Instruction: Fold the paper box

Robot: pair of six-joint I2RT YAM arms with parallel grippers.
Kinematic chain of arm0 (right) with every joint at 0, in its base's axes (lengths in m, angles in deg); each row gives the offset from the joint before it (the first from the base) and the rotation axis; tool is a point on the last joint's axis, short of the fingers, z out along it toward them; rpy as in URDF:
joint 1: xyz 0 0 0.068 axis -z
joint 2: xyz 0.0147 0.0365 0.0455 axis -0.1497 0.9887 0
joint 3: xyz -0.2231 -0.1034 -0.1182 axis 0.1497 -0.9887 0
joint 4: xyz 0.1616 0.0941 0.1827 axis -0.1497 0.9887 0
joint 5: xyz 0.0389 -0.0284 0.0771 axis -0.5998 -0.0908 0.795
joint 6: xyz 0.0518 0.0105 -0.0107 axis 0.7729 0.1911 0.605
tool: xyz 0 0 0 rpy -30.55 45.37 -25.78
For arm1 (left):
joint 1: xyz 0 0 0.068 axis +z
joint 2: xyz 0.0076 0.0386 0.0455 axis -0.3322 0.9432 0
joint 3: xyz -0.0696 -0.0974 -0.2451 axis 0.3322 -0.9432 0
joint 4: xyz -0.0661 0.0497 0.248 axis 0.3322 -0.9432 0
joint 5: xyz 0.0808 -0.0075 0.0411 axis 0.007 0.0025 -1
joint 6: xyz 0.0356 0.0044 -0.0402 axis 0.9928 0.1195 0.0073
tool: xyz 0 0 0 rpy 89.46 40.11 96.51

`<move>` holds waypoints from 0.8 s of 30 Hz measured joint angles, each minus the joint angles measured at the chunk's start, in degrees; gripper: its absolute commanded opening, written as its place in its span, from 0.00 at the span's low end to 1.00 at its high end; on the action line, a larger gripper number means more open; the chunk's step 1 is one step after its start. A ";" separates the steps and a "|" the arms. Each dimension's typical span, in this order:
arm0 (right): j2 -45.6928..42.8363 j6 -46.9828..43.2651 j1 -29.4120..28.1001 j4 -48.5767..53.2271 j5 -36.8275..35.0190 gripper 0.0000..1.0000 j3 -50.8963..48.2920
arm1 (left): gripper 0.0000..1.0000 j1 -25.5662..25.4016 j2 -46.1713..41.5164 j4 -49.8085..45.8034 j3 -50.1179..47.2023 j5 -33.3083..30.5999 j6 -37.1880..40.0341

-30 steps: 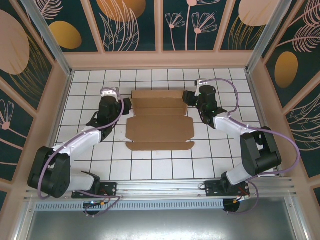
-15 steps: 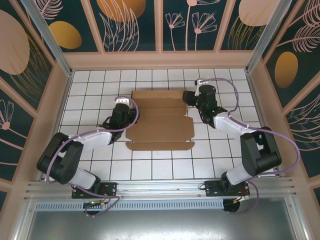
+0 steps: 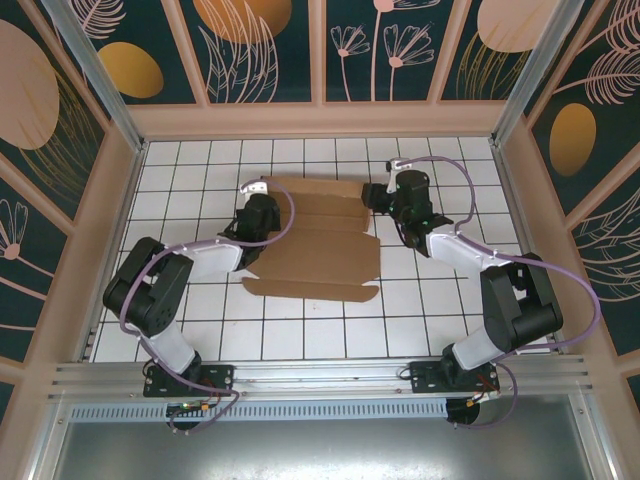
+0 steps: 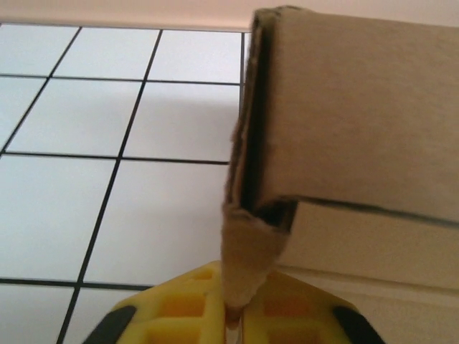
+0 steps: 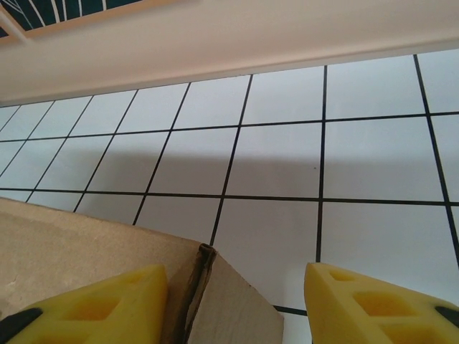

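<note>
At left wrist: left gripper point(image 4: 233, 315) clamps paper box point(image 4: 358, 107) flap | right wrist: right gripper point(image 5: 233, 287) parted over corner

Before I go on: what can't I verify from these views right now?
- Top view: the left arm covers the paper box's left edge.
- Left wrist: left fingers cut by the bottom edge.
- Right wrist: right fingers cut off likewise; contact with box unclear.

Paper box point(image 3: 318, 248) on the table point(image 3: 300, 332), between left arm point(image 3: 200, 262) and right arm point(image 3: 462, 250)
</note>
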 measured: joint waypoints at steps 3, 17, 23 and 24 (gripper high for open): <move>0.00 0.33 -0.66 0.02 -0.11 0.52 0.00 | 0.00 -0.31 1.38 -2.23 2.21 -2.67 -0.61; -0.42 1.31 -1.27 1.36 -1.14 0.58 0.31 | 0.46 -1.38 2.99 -3.04 1.73 -6.56 -3.52; -2.49 -0.28 -0.28 6.23 -0.90 0.65 1.42 | 0.63 -1.31 -3.74 -2.08 -3.82 -1.38 -2.80; -3.08 -0.61 -0.20 7.19 -0.87 0.66 1.90 | 0.63 -1.31 -5.20 -1.92 -3.93 -0.81 -2.73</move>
